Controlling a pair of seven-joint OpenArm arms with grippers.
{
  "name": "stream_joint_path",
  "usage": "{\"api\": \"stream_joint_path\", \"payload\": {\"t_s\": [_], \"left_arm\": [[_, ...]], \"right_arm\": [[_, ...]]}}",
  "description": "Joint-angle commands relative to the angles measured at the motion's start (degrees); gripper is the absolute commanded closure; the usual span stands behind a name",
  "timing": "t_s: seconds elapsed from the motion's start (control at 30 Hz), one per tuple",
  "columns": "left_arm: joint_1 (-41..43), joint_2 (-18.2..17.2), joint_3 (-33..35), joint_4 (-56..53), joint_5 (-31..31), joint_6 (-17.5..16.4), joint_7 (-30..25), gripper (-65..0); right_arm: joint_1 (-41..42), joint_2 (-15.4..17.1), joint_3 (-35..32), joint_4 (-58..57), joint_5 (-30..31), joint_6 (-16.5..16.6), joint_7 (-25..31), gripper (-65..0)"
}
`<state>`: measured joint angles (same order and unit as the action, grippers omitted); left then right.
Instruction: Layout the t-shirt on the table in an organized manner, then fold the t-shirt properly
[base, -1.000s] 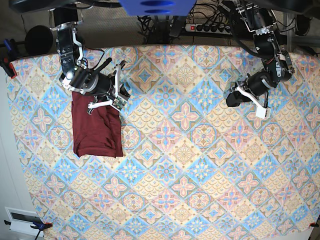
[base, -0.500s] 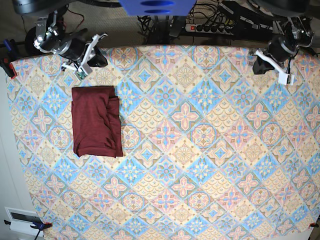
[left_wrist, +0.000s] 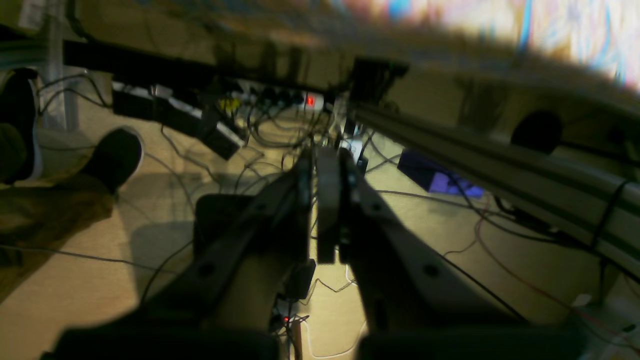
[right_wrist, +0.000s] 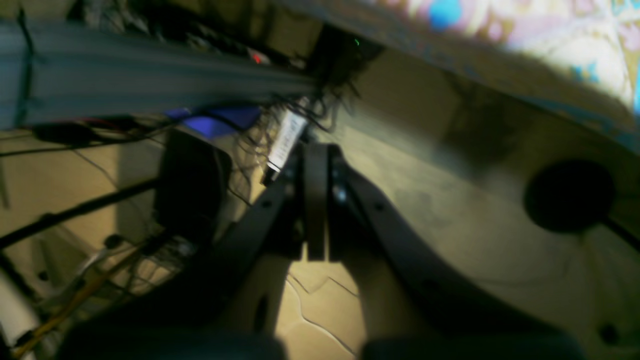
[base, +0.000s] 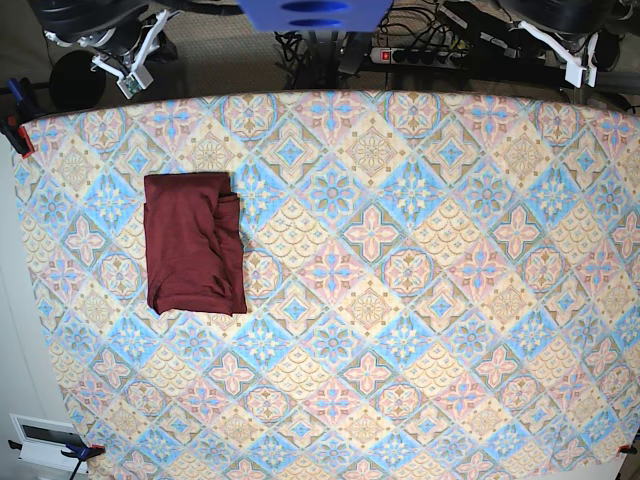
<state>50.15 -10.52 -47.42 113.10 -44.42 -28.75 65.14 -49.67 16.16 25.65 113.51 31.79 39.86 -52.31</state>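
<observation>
The dark maroon t-shirt (base: 193, 243) lies folded into a compact rectangle on the left part of the table (base: 400, 300), with a few creases along its right side. Nothing touches it. Both arms are pulled back beyond the table's far edge. My right gripper (base: 135, 62) sits at the top left of the base view, my left gripper (base: 575, 60) at the top right. In the wrist views the left gripper (left_wrist: 322, 165) and the right gripper (right_wrist: 316, 155) are each shut on nothing, pointing under the table toward the floor.
A power strip (base: 415, 55) and tangled cables lie on the floor behind the table. Someone's dark shoe (left_wrist: 112, 155) shows in the left wrist view. A red clamp (base: 15, 130) grips the table's left edge, and a white device (base: 45, 440) sits off the near left corner.
Both arms have drawn back from over the table to behind its far edge. The right gripper left the t-shirt's top edge. The t-shirt stays where it lay.
</observation>
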Motion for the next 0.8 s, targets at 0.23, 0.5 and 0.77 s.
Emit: {"api": "stream_joint_path", "payload": {"t_s": [0.23,0.5,0.77], "left_arm": [[0.62,3.62,5.53,-1.23,17.74,-0.48,-7.08,-0.3],[-2.28,3.62,20.65,-22.07,30.67,-0.13,-28.79,-0.3],[-13.1,3.89,25.66,-45.63,35.5,-0.13,-39.08,-0.3]], "right_arm": [[-3.21,-0.47,0.07,-8.68,-7.75,0.14,1.11,0.0],[3.82,-0.47,-0.02,-24.5,-8.01,0.14,2.78,0.0],[14.11,-0.38,-4.24,-37.78,-18.12,0.14,5.41,0.0]]}}
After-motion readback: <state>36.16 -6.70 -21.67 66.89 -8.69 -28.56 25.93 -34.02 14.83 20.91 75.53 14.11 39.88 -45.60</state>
